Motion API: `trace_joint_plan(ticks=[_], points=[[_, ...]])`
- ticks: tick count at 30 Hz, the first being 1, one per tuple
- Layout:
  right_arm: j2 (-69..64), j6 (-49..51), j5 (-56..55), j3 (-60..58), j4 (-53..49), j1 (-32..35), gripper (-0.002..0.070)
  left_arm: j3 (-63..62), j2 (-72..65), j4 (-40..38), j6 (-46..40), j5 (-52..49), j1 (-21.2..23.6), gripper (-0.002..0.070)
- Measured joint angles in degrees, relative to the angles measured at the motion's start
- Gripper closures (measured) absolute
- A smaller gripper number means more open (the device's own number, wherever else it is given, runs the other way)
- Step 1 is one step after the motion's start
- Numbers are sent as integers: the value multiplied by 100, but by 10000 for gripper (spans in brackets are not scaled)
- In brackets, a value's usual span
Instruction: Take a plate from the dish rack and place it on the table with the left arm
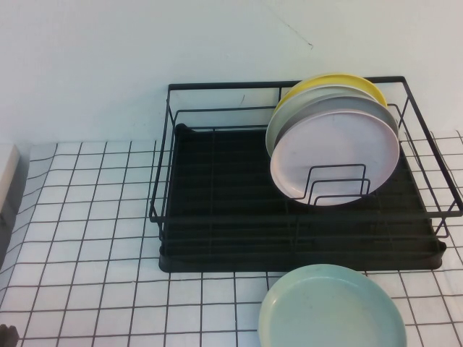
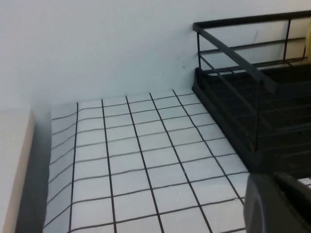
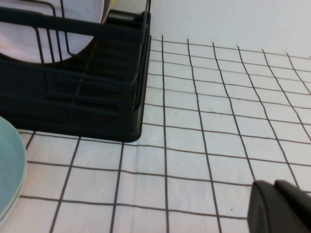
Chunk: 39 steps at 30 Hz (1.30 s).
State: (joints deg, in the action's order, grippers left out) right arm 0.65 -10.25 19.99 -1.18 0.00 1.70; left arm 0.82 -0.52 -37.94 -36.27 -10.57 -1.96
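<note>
The mint-green plate (image 1: 333, 309) lies flat on the gridded table (image 1: 87, 238) just in front of the black wire dish rack (image 1: 217, 217). Its edge also shows in the right wrist view (image 3: 8, 170). No gripper touches it. My left gripper (image 2: 274, 175) is shut and empty, low over the table to the left of the rack (image 2: 252, 97). My right gripper (image 3: 274, 183) is shut and empty, over the table to the right of the rack (image 3: 97, 87). Only the left gripper shows in the high view.
A pink plate (image 1: 336, 163) stands upright in the rack's right half, with a grey plate (image 1: 318, 101) and a yellow plate (image 1: 340, 78) behind it. A pale box (image 1: 7, 181) sits at the table's left edge. A white wall backs the table.
</note>
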Motion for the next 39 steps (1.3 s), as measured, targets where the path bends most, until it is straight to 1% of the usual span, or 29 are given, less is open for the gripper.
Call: trace_joint_plan(ticks=[5,6,8,10,13,15,18,24,39], points=[[0,0,0,0,0,0,679,48,24,15,-25,-189,60,677],[0,0,0,0,0,0,679,48,24,103,1,-216,48,677],[0,0,0,0,0,0,679,48,49,531,299,-243,49,677],[0,0,0,0,0,0,679,48,98,1505,1287,-295,49,677],[0,0,0,0,0,0,679,48,103,2632,2624,-406,49,677],[0,0,0,0,0,0,679,48,112,2974,3071,-531,41,677],[0,0,0,0,0,0,679,36,112,3133,3284,-693,27,677],[0,0,0,0,0,0,679,36,112,3159,3401,-703,-66,677],[0,10,0,0,0,0,679,27,112,3176,3426,-747,-66,677]])
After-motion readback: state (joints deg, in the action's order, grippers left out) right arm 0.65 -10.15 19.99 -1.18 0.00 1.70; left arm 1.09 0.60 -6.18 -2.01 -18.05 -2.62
